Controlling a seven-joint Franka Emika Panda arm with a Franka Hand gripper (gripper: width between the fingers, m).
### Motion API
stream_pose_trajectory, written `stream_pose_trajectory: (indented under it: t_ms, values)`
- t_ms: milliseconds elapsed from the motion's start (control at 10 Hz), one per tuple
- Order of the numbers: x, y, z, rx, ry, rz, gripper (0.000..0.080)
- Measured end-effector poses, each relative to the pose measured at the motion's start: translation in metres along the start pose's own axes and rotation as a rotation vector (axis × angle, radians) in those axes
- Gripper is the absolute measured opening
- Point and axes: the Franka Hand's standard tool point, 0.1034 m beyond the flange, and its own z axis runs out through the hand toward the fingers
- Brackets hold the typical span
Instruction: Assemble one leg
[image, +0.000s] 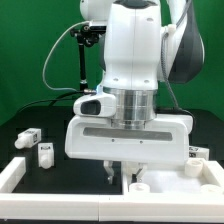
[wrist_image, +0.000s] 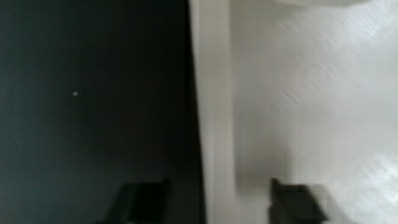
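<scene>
Astride tabletop rim (wrist_image: 214, 100), pincer (wrist_image: 217, 200) part open, leg (image: 44, 153) well apart, exterior view's left

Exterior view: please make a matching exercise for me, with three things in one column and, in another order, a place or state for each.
Things:
1. short white tagged plastic leg
2. large white square tabletop
3. white two-finger gripper

Places or states:
A. open, fingers apart
B. on the black table, exterior view's left
C. exterior view's lower right

Pairs: 1-B; 2-C; 3-A
</scene>
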Motion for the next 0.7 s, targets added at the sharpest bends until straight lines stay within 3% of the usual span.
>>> stream_pose_trajectory:
  t_ms: [200,300,400,500,700]
  values:
    - [-0.004,-0.011,-0.015,0.006,0.01,-0.021,0.0536]
    - [-0.01,-0.026,-0.029,0.007,0.025,-0.056,0.0536]
    - [-0.019,-0.044,-0.048,0.004,0.042,-0.131,0.0637]
    - [-0.028,-0.058,-0.067,0.003,0.057,-0.213,0.0646]
    - [-0.032,-0.063,-0.068,0.006,0.055,-0.223,0.0648]
